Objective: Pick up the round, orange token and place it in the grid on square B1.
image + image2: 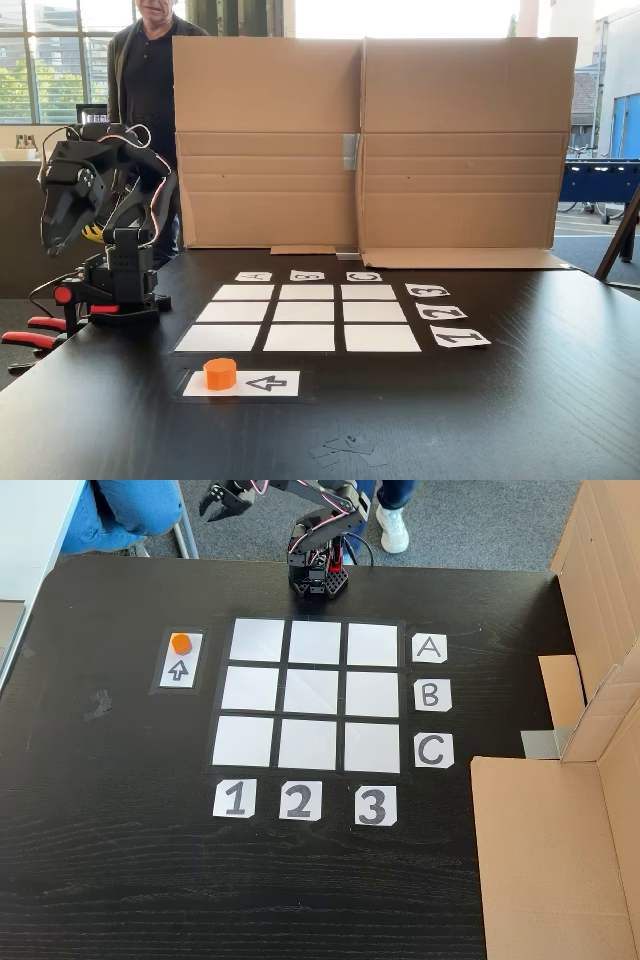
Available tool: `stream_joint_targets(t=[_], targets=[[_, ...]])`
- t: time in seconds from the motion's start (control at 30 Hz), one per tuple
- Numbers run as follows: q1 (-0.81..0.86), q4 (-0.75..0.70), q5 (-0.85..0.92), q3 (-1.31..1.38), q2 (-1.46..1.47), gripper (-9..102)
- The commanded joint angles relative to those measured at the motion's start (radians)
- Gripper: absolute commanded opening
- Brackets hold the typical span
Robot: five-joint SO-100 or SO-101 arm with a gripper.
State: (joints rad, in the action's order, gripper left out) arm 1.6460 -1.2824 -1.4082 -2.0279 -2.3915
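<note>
Near the left edge of the dark wooden counter [120, 860], in the fixed view from above, the small bright orange plastic token [180, 641] sits on the top end of the white paper card with a black arrow [180, 669]. I think this card is a start place, so that the token always waits at one known spot. Just right of the card lies the grid of nine blank white paper rectangles [315, 694], and square B1 [249, 688], the left rectangle of the middle row, is empty. Behind the grid stands the black robot arm [318, 540], folded back over the far counter edge, and its hand [224, 500] hangs open and holds nothing. Further right are the A, B, C labels [431, 695].
</note>
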Motion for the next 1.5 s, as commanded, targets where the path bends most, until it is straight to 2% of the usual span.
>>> stream_joint_targets(t=[0.0, 0.43, 0.7, 1.47], targets=[[-0.021, -0.066, 0.006, 0.196, 0.132, 4], [-0.166, -0.23, 0.015, 0.635, 0.469, 4], [-0.224, -0.255, 0.046, 0.813, 0.634, 4], [-0.403, -0.258, 0.373, 1.034, 0.919, 4]])
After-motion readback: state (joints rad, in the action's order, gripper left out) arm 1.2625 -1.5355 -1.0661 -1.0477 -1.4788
